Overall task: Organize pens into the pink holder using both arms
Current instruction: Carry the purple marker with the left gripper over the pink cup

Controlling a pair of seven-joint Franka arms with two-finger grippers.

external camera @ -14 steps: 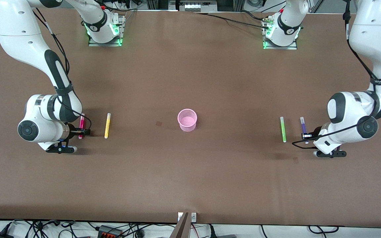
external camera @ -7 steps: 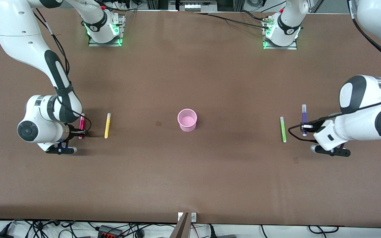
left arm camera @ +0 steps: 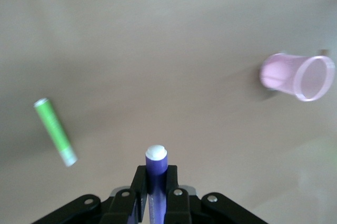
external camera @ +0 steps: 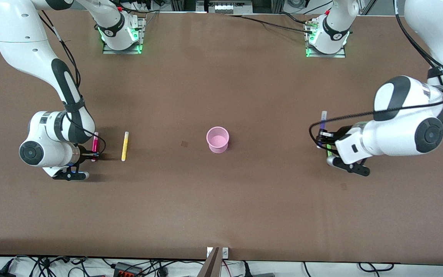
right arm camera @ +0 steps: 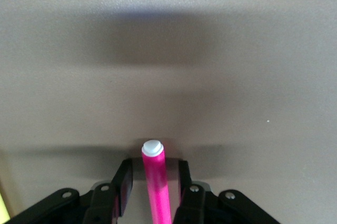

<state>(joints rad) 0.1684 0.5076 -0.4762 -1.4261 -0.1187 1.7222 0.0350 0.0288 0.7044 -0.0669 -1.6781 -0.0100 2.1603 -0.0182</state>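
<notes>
Table [external camera: 221,207]: a brown surface with the pink holder [external camera: 217,139] upright at its centre, mouth open and nothing inside, pens well apart from it toward both ends.

Left arm [external camera: 398,127]: raised over its own end of the table, wrist turned toward the holder.

Right arm [external camera: 52,138]: folded down at its own end, wrist close to the tabletop.

Key relation: the holder lies toward the table's centre from the left gripper [external camera: 323,139], which is raised over the green pen [left arm camera: 55,132]; judged from the height of its load, this arm looks better placed to reach the holder first.

Left gripper state: fingers [left arm camera: 139,188] clamped on the purple-blue pen [external camera: 323,124], its long axis sticking out past the fingertips, pale tip foremost.

Right gripper [external camera: 92,155] state: fingers [right arm camera: 122,179] set on either side of the magenta pen [external camera: 95,144], which appears to lie on the table; whether they are pressing it cannot be told.

Yellow pen [external camera: 124,146]: lying flat just beside the magenta one, on the holder's side, long axis parallel to it.

Green pen: lying flat on the table, untouched.
</notes>
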